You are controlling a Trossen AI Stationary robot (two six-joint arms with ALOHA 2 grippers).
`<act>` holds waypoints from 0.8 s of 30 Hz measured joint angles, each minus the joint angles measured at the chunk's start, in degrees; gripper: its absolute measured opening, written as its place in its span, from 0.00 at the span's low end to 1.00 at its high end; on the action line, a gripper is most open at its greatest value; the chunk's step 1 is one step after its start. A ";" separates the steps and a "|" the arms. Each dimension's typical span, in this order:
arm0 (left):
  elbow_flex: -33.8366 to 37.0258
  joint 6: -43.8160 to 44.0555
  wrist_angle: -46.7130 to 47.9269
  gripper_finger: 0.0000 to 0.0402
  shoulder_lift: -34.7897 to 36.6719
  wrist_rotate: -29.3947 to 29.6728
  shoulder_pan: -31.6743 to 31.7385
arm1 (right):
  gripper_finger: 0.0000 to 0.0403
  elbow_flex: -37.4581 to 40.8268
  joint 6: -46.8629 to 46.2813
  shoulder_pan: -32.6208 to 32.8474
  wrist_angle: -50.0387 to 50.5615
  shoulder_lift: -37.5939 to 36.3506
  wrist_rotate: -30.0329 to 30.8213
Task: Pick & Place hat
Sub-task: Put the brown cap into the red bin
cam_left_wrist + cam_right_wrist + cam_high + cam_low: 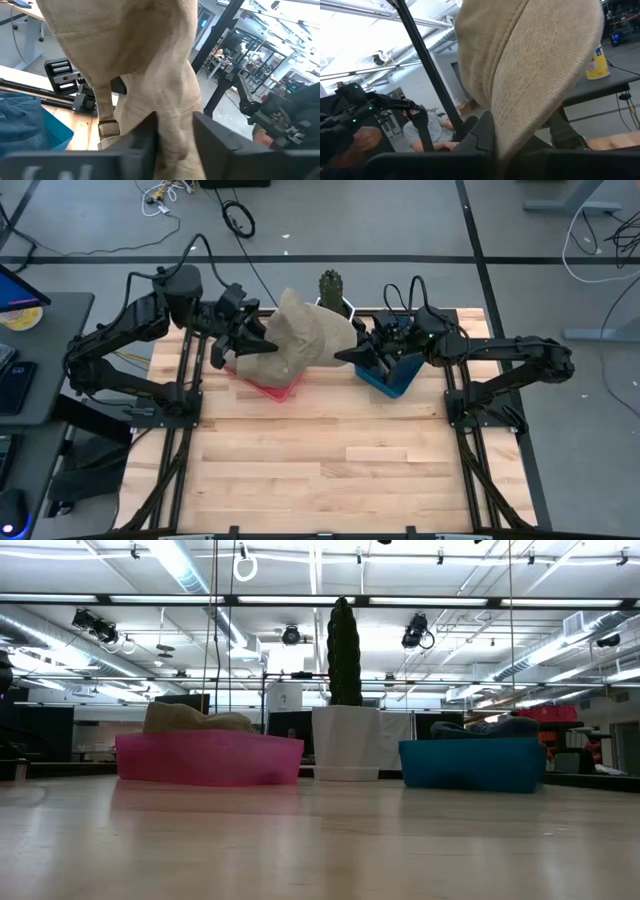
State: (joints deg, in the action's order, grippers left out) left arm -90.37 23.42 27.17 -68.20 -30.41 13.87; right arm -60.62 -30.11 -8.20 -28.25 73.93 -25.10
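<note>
Tan cloth hat point(305, 338) hangs stretched between both grippers above the pink plastic bin point(268, 383) at the wooden table's point(330, 460) far edge. Left gripper point(175, 145) pinches its fabric; right gripper point(517, 140) clamps its brim, beside the blue bin point(392, 380).

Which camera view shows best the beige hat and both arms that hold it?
The high view: the whole beige hat hangs between the left gripper and the right gripper, above the pink bin. Each wrist view shows only fabric between its own jaws. The low view shows none of this hat.
</note>
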 joint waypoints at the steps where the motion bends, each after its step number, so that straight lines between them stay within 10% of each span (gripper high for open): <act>1: 0.00 -0.31 0.28 0.26 0.01 0.00 0.01 | 0.02 0.00 0.16 -0.03 0.07 0.00 0.02; 5: 0.00 -1.01 0.70 0.07 0.01 0.02 0.07 | 0.02 0.00 0.61 -0.03 0.24 0.00 0.04; 11: 0.00 -2.05 0.87 0.09 0.02 -0.02 0.05 | 0.07 0.00 0.06 -0.03 1.06 0.00 0.04; 24: 0.00 -7.48 18.41 0.06 0.02 3.84 2.17 | 0.60 -0.02 -3.69 -2.30 16.33 -2.95 -2.94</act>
State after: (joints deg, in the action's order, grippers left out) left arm -90.37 15.94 45.58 -68.18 -26.58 16.04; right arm -60.64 -33.79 -10.51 -11.91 70.98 -28.04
